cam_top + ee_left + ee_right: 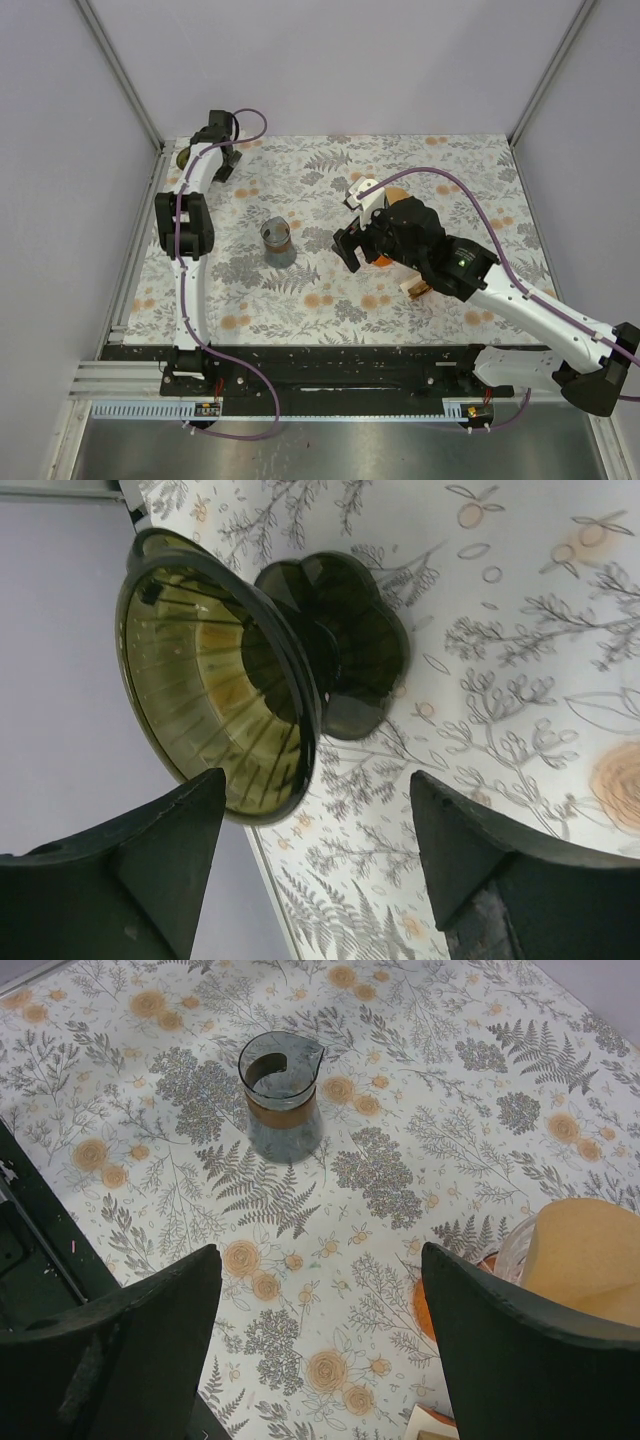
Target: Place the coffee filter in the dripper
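1. One table (450, 160), covered with a cloth printed in grey ferns and orange flowers, set between pale walls.
2. One right arm (520, 295), reaching from the near right corner toward the middle of the table. The right gripper (320, 1340) hangs above the cloth with its jaws spread wide and nothing between them.
3. One left arm (190, 225), stretched along the left edge to the far left corner. The left gripper (315, 865) has its jaws wide apart and grips nothing. It is just short of the dripper and does not touch it.
4. One glass carafe (277, 240) with a brown band round its neck. It stands upright near the middle of the table, between the two arms and clear of both.
5. One dripper (220, 670) of dark olive ribbed glass with a scalloped base, at the far left corner beside the table's edge. Its wide mouth faces the left gripper. Whether it stands or lies tipped cannot be told.
6. One coffee filter (590, 1255), a tan paper cone sitting right of centre over an orange base (422, 1312). It is just beside the right gripper and well apart from the dripper.
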`<state>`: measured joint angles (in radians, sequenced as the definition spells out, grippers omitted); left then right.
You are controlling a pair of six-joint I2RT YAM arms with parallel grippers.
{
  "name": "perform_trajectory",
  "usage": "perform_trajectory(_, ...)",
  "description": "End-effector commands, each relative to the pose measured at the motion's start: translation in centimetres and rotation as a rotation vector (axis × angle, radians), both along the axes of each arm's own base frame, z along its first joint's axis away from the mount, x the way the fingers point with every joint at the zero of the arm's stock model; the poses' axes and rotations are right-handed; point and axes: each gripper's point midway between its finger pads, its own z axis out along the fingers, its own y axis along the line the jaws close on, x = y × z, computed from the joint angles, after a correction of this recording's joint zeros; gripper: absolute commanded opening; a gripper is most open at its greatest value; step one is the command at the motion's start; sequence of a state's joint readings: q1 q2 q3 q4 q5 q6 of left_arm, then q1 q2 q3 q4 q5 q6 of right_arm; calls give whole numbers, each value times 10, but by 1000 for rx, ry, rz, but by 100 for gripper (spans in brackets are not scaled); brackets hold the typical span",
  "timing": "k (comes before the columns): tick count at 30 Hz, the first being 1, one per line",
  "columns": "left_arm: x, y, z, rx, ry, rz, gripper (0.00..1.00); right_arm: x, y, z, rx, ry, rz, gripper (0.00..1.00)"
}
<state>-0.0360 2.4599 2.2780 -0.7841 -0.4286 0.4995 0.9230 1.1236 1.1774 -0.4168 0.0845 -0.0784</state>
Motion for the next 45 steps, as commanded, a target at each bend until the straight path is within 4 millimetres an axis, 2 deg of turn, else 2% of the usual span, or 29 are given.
perform_trajectory(1, 25, 16, 22, 77, -104, -19, 78, -3, 6, 12, 23, 11, 11, 89)
perform_trajectory(7, 28, 10, 6, 38, -72, -90, 69, -2, 8, 20, 26, 31, 6, 93)
perform_trajectory(13, 14, -11, -1, -76, -30, -178, 45, -2, 9, 31, 46, 17, 11, 93)
perform_trajectory(18, 8, -10, -7, -78, 2, -180, 24, -5, 10, 38, 57, 5, 29, 93)
perform_trajectory(20, 7, -10, -5, -82, 5, -176, 15, -7, 7, 38, 62, 8, 29, 94)
perform_trajectory(21, 6, -9, 0, -80, -5, -167, 5, -9, 6, 39, 69, 4, 28, 95)
perform_trajectory(22, 6, -9, 4, -83, -15, -160, 0, -10, 4, 39, 73, 5, 27, 95)
perform_trajectory(26, -7, -15, 41, -114, -63, -156, 0, -15, -3, 44, 95, -3, 21, 95)
perform_trajectory(27, -13, -21, 60, -130, -88, -166, 0, -16, -5, 46, 102, -7, 17, 95)
perform_trajectory(31, -51, -49, 94, -176, -98, -245, 0, -12, -14, 48, 117, -20, -33, 96)
perform_trajectory(34, -81, -68, 124, -162, -117, -332, 0, -7, -19, 43, 95, -12, -79, 96)
perform_trajectory(40, -163, -120, 182, -252, -90, -557, 0, 2, -33, 45, 102, 25, -207, 98)
perform_trajectory(45, -232, -166, 201, -247, -40, -750, 0, 8, -49, 46, 107, 33, -306, 99)
